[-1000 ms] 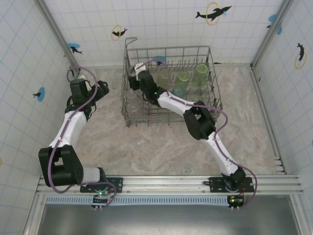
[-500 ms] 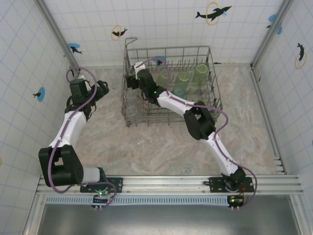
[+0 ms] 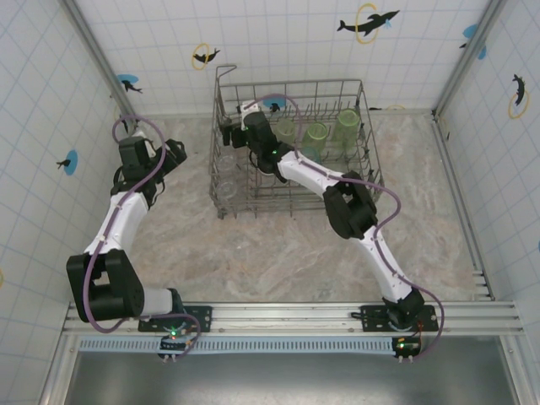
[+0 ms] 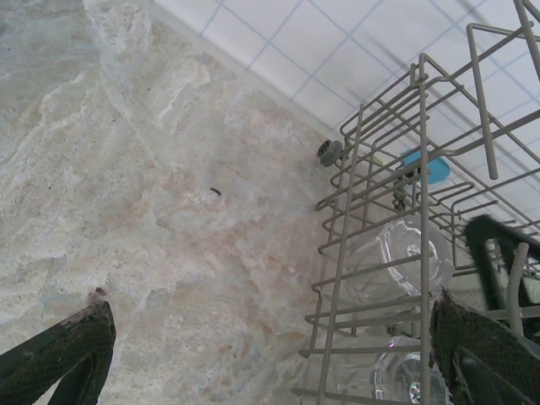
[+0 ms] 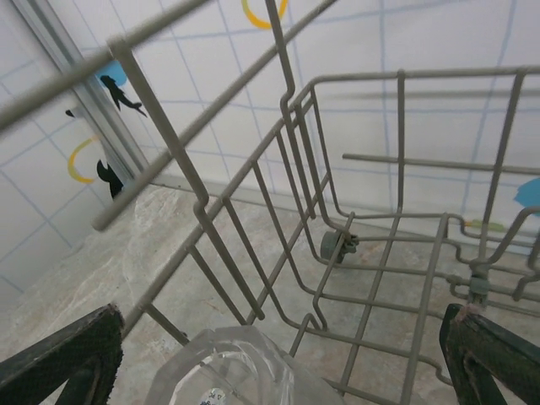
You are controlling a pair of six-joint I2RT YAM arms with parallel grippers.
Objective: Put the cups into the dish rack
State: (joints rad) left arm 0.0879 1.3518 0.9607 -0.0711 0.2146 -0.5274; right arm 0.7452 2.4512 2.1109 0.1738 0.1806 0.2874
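Observation:
The grey wire dish rack (image 3: 371, 181) stands at the back of the table. Inside it are a green cup (image 3: 344, 126), a pale green cup (image 3: 315, 135), a teal cup (image 3: 308, 158) and a clear cup (image 3: 226, 181) at its left side. My right gripper (image 3: 229, 132) is inside the rack's far left corner, open, with a clear cup (image 5: 228, 371) just below its fingers (image 5: 67, 354). My left gripper (image 3: 175, 152) hangs open over the table left of the rack (image 4: 363, 211), nothing in it. Two clear cups (image 4: 405, 257) show through the wires. The dark mug is partly hidden.
Tiled walls (image 3: 51, 110) close in the table on the left, back and right. Bare marble table (image 3: 270, 253) lies between the rack and the arm bases. A small grey roller (image 5: 335, 245) sits on the rack's far wire.
My right arm has opened its gripper wider and raised it a little. The left arm has hardly moved.

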